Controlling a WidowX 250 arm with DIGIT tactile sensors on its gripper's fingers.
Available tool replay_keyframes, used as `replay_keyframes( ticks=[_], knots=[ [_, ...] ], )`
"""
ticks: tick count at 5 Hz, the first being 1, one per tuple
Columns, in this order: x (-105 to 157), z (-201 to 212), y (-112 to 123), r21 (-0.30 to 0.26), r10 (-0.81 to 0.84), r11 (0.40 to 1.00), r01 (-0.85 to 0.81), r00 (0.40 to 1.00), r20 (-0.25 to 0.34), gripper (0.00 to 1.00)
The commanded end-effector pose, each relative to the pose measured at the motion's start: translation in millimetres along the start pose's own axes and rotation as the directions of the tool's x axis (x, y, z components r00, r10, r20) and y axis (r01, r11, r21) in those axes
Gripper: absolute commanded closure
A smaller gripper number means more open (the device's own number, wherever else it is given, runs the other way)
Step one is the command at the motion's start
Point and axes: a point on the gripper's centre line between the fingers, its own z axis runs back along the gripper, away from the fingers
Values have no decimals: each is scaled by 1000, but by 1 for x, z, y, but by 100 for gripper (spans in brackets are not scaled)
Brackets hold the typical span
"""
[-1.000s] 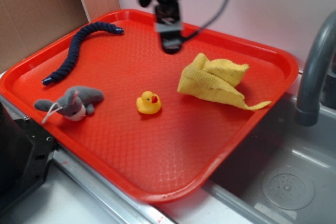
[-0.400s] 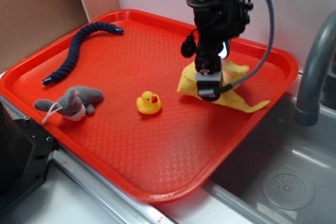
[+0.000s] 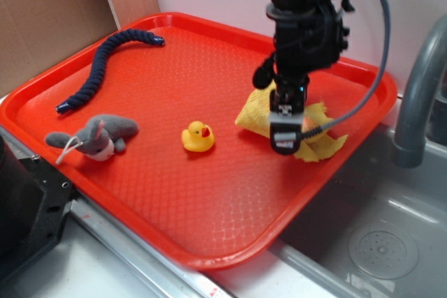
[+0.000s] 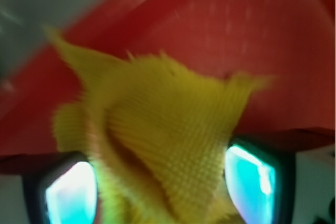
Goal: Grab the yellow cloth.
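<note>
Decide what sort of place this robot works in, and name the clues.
Probably a toy kitchen or sink-side test bench: a grey faucet arches over a sink basin with a drain, and a red tray holds toys beside it.

The black arm descends steeply, wrist vertical; the gripper (image 3: 284,134) points down, fingers (image 4: 71,195) spread apart.

red tray (image 3: 209,235) | holds: yellow cloth (image 3: 255,113); rubber duck (image 3: 198,137); plush mouse (image 3: 94,137); blue rope (image 3: 105,57)
</note>
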Motion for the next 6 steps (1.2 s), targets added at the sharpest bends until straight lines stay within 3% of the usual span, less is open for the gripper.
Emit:
replay_keyframes(
  ticks=[1, 2, 3, 5, 6],
  knots=[
    [-22, 3, 23, 33, 141, 990, -138, 987, -72, 100],
    [-41, 21, 30, 103, 233, 970, -222, 966, -114, 100],
    [-83, 40, 5, 203, 435, 892, -404, 888, -147, 100],
    [-131, 88, 27, 285, 707, 690, -665, 704, -70, 100],
    [-138, 113, 43, 191, 743, 638, -746, 662, 103, 100]
  ],
)
